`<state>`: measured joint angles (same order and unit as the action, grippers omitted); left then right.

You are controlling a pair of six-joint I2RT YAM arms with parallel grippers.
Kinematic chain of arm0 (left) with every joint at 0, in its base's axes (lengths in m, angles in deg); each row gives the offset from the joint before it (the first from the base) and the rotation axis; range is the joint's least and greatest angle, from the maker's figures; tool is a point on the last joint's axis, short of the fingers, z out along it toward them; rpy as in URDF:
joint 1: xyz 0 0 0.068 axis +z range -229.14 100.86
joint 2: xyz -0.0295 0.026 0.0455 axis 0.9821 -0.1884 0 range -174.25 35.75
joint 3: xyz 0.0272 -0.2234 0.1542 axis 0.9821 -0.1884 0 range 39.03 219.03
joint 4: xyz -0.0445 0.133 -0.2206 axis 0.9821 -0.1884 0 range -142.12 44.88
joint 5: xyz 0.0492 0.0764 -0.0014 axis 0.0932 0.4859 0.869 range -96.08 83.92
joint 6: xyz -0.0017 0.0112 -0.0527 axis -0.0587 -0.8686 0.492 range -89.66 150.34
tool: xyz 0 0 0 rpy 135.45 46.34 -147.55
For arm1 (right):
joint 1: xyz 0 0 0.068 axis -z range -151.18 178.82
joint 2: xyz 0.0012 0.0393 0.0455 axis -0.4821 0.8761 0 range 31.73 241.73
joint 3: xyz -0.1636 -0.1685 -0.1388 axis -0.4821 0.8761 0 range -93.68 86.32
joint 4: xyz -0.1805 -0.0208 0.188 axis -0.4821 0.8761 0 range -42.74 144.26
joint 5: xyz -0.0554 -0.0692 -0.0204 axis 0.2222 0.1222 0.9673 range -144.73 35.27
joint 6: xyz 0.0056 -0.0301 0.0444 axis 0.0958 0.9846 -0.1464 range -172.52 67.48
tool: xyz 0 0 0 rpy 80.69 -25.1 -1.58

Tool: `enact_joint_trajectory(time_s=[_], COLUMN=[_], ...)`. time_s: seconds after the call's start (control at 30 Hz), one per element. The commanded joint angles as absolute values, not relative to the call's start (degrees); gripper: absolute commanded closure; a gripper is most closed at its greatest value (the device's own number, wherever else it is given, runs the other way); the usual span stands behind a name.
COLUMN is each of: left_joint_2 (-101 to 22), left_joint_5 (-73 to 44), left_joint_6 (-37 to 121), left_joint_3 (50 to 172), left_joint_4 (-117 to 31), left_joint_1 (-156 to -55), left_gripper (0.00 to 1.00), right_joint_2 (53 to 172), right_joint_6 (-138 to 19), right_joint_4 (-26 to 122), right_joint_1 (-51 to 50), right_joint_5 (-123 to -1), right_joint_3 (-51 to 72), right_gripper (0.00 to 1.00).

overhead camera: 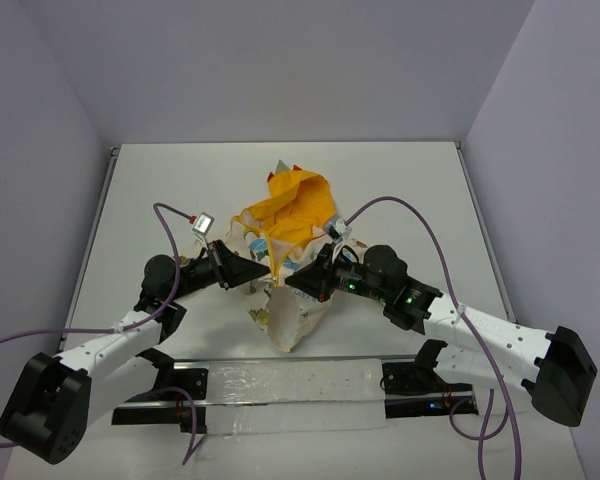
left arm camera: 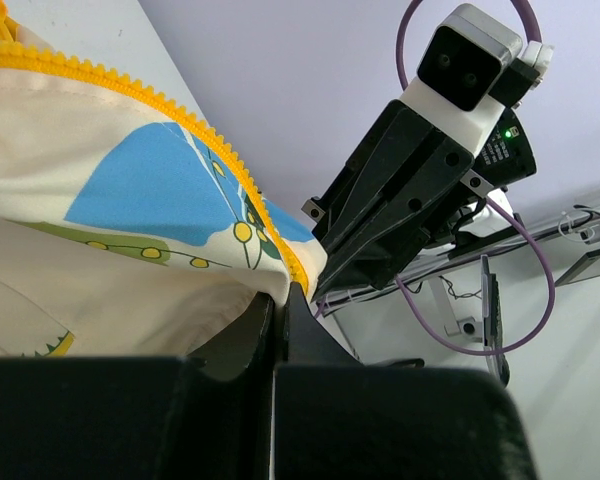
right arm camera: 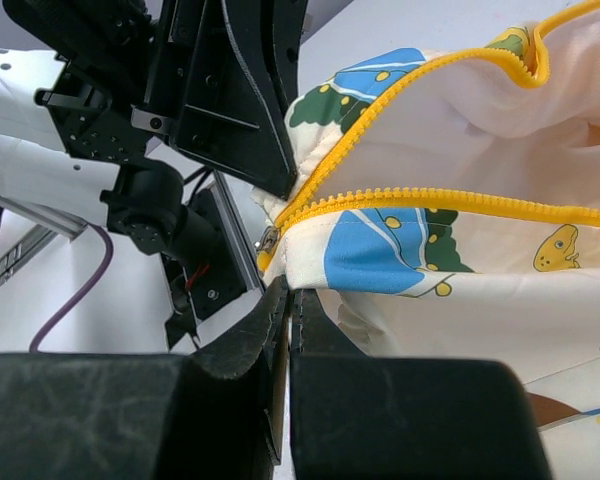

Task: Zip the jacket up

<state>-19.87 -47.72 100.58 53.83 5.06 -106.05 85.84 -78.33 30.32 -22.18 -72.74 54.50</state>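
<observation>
The jacket (overhead camera: 290,215) rests on the table (overhead camera: 150,190), between the left gripper (overhead camera: 262,274) and the right gripper (overhead camera: 292,282) — tip facing tip, both touching its zipper (right arm camera: 450,198) edge. Most of the jacket lies behind them.

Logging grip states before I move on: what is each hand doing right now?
Left hand: closed, pinching the edge of the jacket.
Right hand: closed, pinching the jacket's edge too.
</observation>
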Motion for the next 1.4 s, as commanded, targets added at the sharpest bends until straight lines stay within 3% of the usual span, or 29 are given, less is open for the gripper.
enact_joint_trajectory(time_s=[0.0,1.37], left_joint_2=[-20.44,-19.61], left_joint_5=[-48.45,-48.04], left_joint_6=[99.25,99.68], left_joint_3=[54.32,53.0], left_joint_4=[7.49,8.68], left_joint_1=[-106.56,-106.57], left_gripper=[1.0,1.0], right_joint_2=[84.86,86.3], right_joint_6=[-78.63,-79.42], right_joint_4=[23.58,20.91], right_joint_1=[-21.92,-20.66], right_joint_5=[-72.59,-70.65], right_joint_3=[53.42,53.37], right_gripper=[1.0,1.0])
